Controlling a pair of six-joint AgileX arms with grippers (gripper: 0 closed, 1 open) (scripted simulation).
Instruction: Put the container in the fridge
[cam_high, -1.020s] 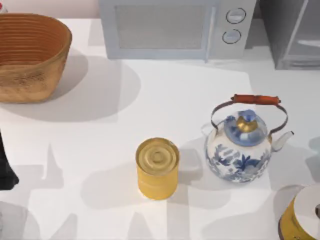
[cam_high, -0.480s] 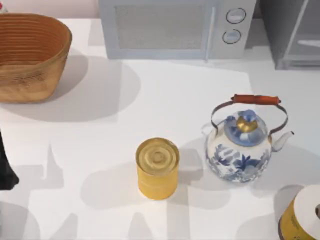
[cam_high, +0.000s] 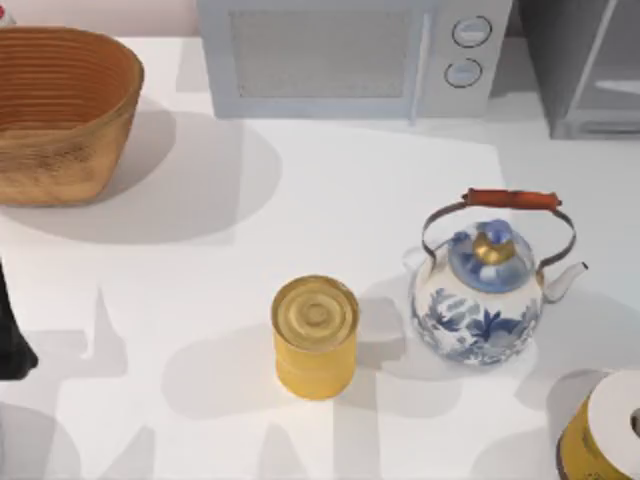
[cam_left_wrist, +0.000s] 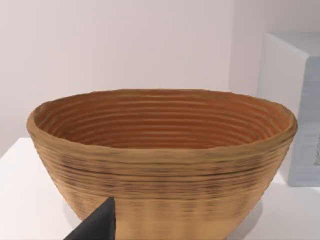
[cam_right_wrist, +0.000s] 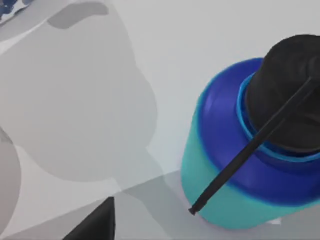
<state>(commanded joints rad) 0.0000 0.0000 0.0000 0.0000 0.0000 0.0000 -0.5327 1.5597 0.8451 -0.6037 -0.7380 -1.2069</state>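
No legible writing, one yellow container centre-near, one fridge far right, one teapot, one basket, left gripper and right gripper states cannot tell.

A white table fills the scene, lit from above so that soft grey shadows fall across its near half. Behind its far edge rises a plain, pale pinkish wall, which meets a second wall at a corner on the far side.

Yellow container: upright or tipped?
Upright. In the top view the yellow container stands on its base on the table, round lid facing up, apart from the teapot.
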